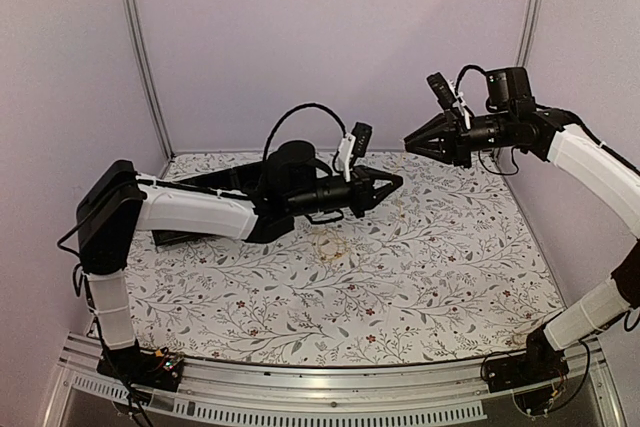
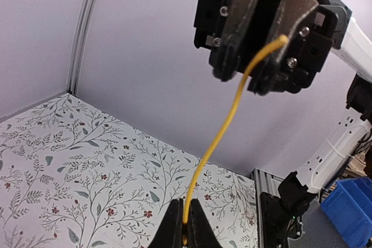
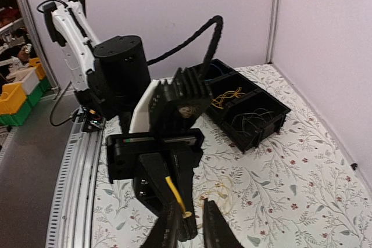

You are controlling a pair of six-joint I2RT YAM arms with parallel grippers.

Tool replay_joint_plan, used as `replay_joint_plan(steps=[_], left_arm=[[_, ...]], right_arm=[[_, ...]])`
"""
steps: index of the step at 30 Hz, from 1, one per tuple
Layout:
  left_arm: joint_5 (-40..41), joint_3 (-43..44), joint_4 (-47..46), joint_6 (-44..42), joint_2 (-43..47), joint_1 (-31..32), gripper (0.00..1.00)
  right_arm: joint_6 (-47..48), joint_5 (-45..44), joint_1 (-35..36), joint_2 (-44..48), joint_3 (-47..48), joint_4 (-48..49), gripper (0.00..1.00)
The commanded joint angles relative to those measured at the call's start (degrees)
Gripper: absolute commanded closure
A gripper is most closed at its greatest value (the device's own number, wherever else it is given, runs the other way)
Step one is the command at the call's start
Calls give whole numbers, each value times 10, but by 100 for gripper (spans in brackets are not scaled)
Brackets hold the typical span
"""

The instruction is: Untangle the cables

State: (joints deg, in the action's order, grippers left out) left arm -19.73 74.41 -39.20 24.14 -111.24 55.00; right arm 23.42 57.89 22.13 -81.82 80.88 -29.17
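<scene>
Left jaws clamp yellow cable point(image 2: 223, 132); right jaws parted.

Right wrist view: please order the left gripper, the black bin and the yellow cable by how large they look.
1. left gripper, largest, though nearest the camera.
2. black bin.
3. yellow cable, a short thin piece.

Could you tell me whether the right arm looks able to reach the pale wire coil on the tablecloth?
Probably yes: the thin pale wire coil lies uncovered on the floral tablecloth, though the left end effector, shut on a yellow wire, hangs close by.
</scene>
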Motion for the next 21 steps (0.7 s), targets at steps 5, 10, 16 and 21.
replay_joint_plan(steps=[5, 10, 16, 21], left_arm=[[-17, 20, 45, -13, 74, -40, 100], [-2, 39, 148, -40, 141, -72, 100], [37, 54, 262, -69, 189, -132, 100], [3, 48, 296, -53, 204, -203, 100]], right_arm=[[15, -102, -63, 39, -126, 127, 49], [16, -126, -94, 55, -224, 178, 44], [26, -91, -94, 14, -228, 172, 39], [57, -96, -94, -21, -209, 127, 36]])
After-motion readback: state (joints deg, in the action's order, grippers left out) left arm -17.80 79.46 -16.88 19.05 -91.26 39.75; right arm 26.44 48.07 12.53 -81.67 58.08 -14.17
